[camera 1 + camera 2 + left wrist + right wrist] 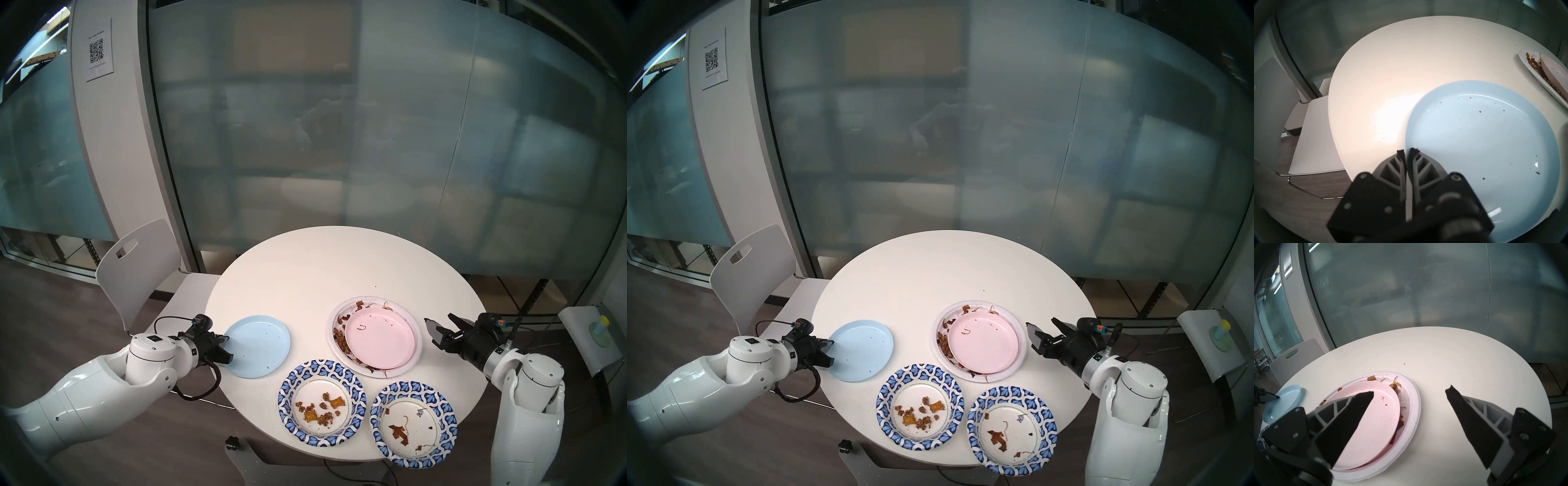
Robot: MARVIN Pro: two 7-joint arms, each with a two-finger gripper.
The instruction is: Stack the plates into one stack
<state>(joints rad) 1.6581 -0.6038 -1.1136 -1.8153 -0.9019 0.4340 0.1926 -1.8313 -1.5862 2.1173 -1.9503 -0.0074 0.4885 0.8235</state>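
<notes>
Table (305,271): one, round, white.
Chairs (142,258): two, white, one at the table's left, one at the far right.
Plates: five. White plate (341,314) holds pink plate (380,339); blue plate (258,344) lies apart at left edge; two patterned plates (322,402) (412,424) side by side nearest the robot.
Left gripper (1407,152): jaws narrow, pinching the blue plate's rim.
Right gripper (1409,392): jaws wide, empty, beside the white plate.
</notes>
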